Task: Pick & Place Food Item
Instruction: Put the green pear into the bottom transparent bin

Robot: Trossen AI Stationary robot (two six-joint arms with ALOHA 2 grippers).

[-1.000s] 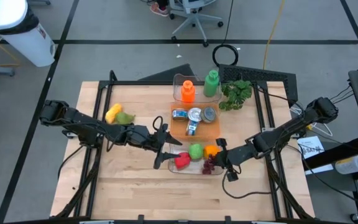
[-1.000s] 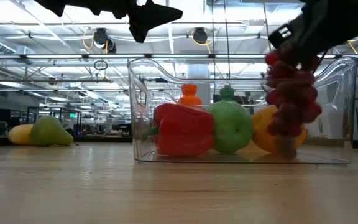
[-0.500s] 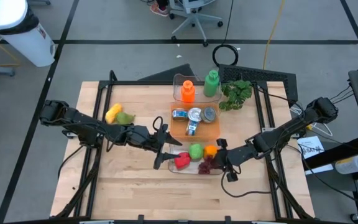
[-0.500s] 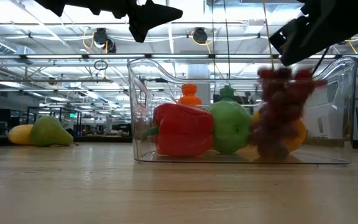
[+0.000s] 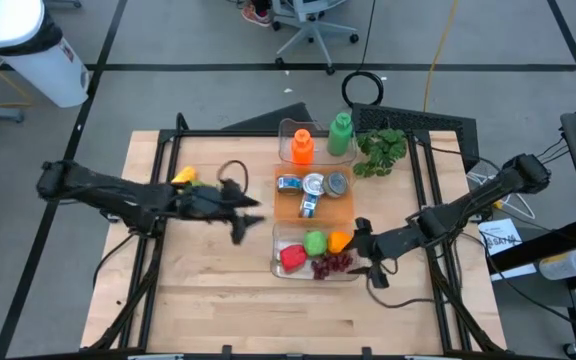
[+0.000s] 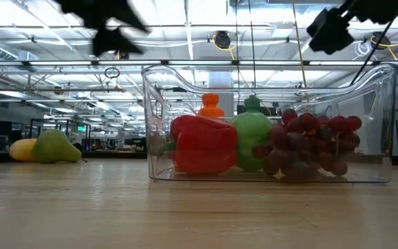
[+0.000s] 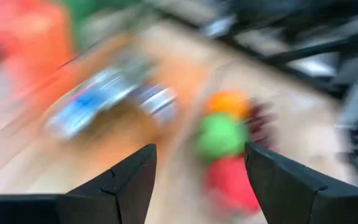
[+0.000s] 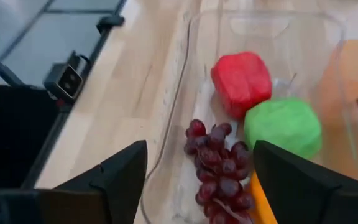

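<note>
A bunch of dark red grapes (image 6: 309,144) lies on the floor of the clear plastic bin (image 6: 159,104), next to a green apple (image 6: 256,142), a red pepper (image 6: 202,144) and an orange (image 5: 339,240). My right gripper (image 5: 362,254) is open and empty, above the bin's right end; its wrist view looks down on the grapes (image 8: 219,171). My left gripper (image 5: 248,218) is open and empty, left of the bin, above the bare table. A yellow fruit (image 6: 21,149) and a green pear (image 6: 55,146) rest on the table at the left.
An orange tray (image 5: 346,208) with several cans stands behind the bin. Behind that, another clear bin holds an orange bottle (image 5: 302,146) and a green bottle (image 5: 341,133). A leafy green plant (image 5: 380,152) lies at the far right.
My right gripper has let go of the grapes, which hung below it and have dropped into the bin, and it has risen and drawn back a little toward the table's right edge. My left gripper has gone toward the table's left edge, away from the bin.
</note>
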